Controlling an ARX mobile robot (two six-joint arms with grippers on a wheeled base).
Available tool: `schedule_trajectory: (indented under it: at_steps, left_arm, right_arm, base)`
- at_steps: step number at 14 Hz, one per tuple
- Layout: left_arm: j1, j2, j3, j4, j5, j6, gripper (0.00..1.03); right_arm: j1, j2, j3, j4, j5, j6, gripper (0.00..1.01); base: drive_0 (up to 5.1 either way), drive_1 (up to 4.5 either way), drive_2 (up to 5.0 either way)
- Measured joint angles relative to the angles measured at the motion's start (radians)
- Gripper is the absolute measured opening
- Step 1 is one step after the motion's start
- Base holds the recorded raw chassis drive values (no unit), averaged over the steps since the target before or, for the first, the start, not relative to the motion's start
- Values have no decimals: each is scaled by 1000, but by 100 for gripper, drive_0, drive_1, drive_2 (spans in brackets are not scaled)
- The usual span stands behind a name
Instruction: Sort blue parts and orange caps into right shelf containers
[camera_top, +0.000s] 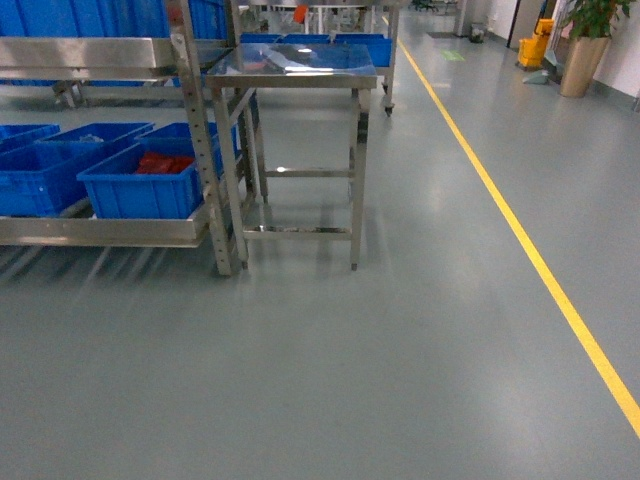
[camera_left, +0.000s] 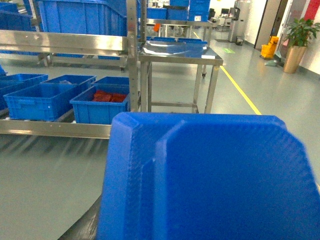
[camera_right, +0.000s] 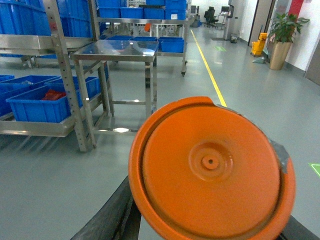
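The steel shelf (camera_top: 120, 232) stood ahead on my left, blue containers (camera_top: 135, 185) on its lower level. A chunky blue part (camera_left: 210, 180) with bevelled corners filled my left wrist view, a round orange cap (camera_right: 212, 170) with raised rim and centre dimple my right. Each seemed held, but I could not tell either gripper's state.

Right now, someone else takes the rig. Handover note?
Left gripper: not visible; a blue part fills its wrist view, apparently held.
Right gripper: fingers hidden; an orange cap fills its view, apparently held.
The shelf stands ahead on the left with blue containers; one holds red stuff. A small steel table is beside it.
Done: both pieces seemingly picked up.
Left: drive to the shelf, drop each piece in its container.
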Motion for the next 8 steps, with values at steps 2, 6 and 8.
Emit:
schedule_trajectory:
  at_steps: [2, 6, 8]
  left_arm:
    - [0, 0, 0, -5, -1, 0, 43]
    - [0, 0, 0, -6, -1, 0, 43]
    - [0, 0, 0, -7, -1, 0, 43]
  right_arm:
    - [0, 0, 0, 1, 0, 0, 44]
    - [0, 0, 0, 0, 0, 0, 44]
    - [0, 0, 0, -1, 0, 0, 44]
  base:
    - [-7, 426, -441]
    - [-4, 429, -437]
    - [2, 435, -432]
